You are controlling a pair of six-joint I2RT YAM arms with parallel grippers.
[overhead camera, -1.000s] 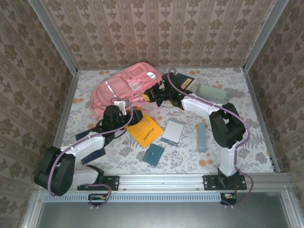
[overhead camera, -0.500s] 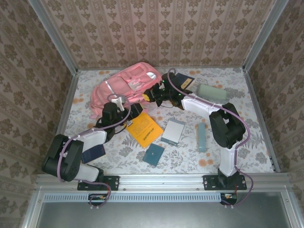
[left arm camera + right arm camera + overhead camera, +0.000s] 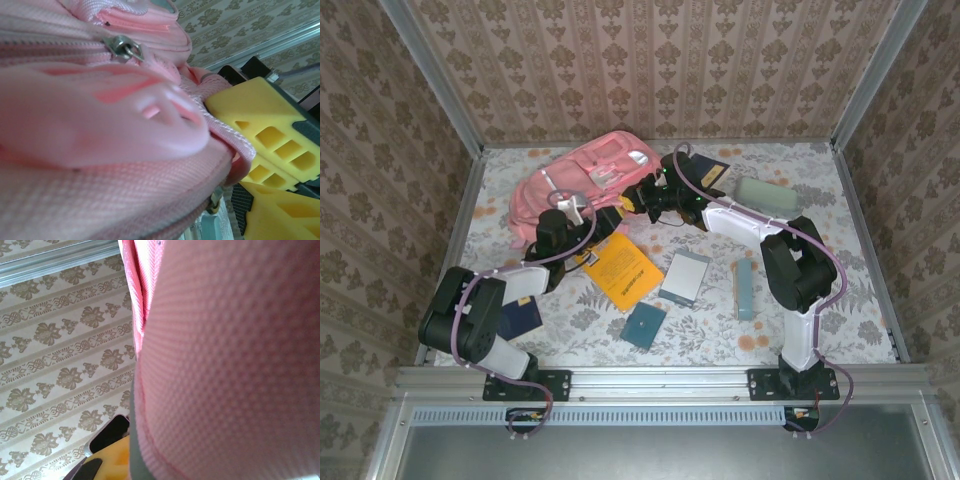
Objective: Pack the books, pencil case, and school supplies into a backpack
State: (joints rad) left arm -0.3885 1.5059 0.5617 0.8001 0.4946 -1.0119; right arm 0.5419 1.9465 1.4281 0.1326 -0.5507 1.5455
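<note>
From above, the left arm lies low and stretched forward, its left fingers [image 3: 582,214] at the near edge of the pink backpack [image 3: 578,172], which lies on its side toward the table's [image 3: 820,330] far left. I cannot tell how wide they stand. The right arm folds back leftward, its right fingers [image 3: 642,196] closed on the backpack's right edge.

At the left wrist: pink weave, a metal zip pull [image 3: 122,48], and yellow pads [image 3: 260,115] pinching the rim.

At the right wrist: dimpled pink mesh, close up.

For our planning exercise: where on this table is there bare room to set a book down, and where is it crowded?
Free: the far right corner, beyond the pale green block; also the near strip between the pad and the rail. Crowded: around the backpack and orange book.
</note>
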